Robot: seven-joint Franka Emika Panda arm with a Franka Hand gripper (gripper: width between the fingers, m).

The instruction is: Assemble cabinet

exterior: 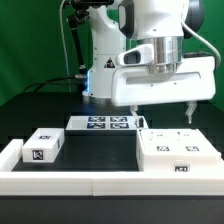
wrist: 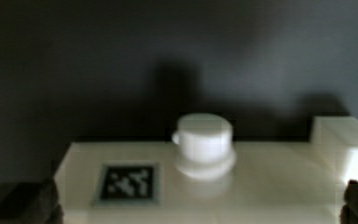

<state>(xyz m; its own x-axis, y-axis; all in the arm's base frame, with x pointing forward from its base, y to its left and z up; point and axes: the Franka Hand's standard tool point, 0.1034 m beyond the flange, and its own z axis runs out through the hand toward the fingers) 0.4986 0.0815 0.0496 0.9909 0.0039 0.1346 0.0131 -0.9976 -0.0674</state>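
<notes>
Cabinet body [exterior: 176,152]: white, sm. black/white sq. tags [exterior: 182,168] on top and front.
Smaller box part [exterior: 43,145], to exterior view's left of body: white, several black/white tags.
Marker board [exterior: 108,123], behind body: white w/ blue-black tags.
Table [exterior: 40,105]: black.
Border rail [exterior: 60,185], in front of body: plain white.
Stud [wrist: 202,145] on body's back side: white.

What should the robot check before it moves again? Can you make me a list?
1. Gripper open and empty: ok, jaws wide apart.
2. Gripper above the large box body, not touching it: ok.
3. Round peg on the body's back side sits about midway between the fingers: ok in the wrist view.
4. Small box part lying free, apart from the body: ok.
5. Marker board out of the gripper's way: ok.
6. Wrist picture sharp enough to aim: not ok, it is blurred.
</notes>
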